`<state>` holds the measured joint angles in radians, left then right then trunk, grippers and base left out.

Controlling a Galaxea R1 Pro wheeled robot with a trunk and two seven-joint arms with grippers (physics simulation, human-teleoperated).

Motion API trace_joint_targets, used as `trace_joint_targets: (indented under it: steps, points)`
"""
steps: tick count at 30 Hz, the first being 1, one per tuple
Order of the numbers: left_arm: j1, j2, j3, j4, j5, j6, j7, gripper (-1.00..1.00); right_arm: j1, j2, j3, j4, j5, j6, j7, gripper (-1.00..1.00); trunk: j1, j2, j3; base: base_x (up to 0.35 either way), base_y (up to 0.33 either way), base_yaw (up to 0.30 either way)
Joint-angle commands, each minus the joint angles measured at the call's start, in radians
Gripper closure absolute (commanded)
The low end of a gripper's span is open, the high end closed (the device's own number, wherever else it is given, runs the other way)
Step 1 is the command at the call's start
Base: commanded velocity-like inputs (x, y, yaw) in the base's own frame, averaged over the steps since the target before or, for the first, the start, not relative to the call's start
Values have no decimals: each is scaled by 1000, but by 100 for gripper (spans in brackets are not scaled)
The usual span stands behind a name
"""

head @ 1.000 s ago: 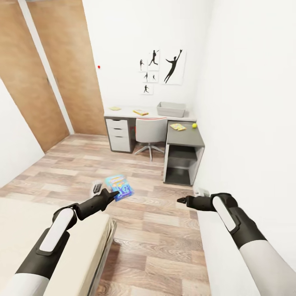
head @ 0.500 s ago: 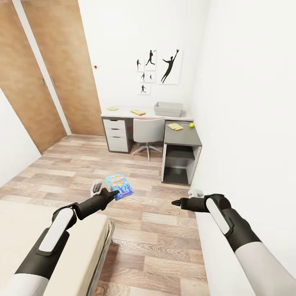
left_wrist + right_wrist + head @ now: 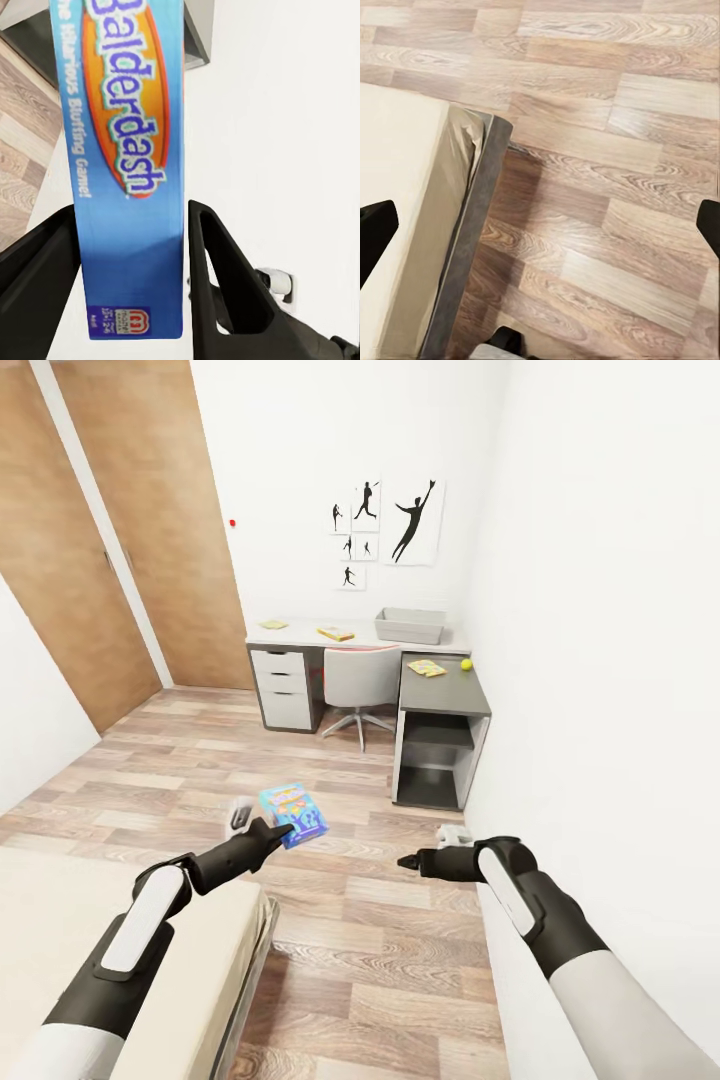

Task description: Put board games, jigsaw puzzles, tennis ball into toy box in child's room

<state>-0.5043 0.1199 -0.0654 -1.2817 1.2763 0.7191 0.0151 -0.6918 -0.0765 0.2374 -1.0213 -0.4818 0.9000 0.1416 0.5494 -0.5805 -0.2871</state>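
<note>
Left gripper [image 3: 283, 827] clamps the blue board game [image 3: 293, 813], long axis running out along the fingers; the toy box [image 3: 410, 626] waits at one o'clock across the floor, right gripper [image 3: 405, 862] spread wide, empty

Blue board game box [image 3: 127, 172]: bearing the title "Balderdash" in blue letters on an orange oval, a white tagline beside it reading "The Hilarious Bluffing Game!", and showing a small red Mattel-style emblem near one corner, its fine print being too small to read.
</note>
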Motion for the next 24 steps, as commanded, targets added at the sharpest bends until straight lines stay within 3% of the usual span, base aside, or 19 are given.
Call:
trace_joint_targets:
  steps: [1, 6, 8, 24]
  points:
    - [-2, -2, -1, 0, 2, 1, 2, 100, -1, 2, 6, 1, 21, 2, 9, -100, 0, -1, -2, 0, 0, 0]
    - [-5, -15, -4, 2, 3, -1, 3, 100, -1, 10, 18, 7, 51, -1, 8, -100, 0, -1, -2, 0, 0, 0]
    - [-8, -35, -4, 2, 2, -1, 2, 100, 0, 13, 20, 8, 59, -2, 7, -100, 0, -1, -2, 0, 0, -16]
    - [-9, -50, -4, 4, 1, -2, 0, 100, 0, 12, 22, 9, 63, -2, 8, -100, 0, -1, -2, 0, 0, -78]
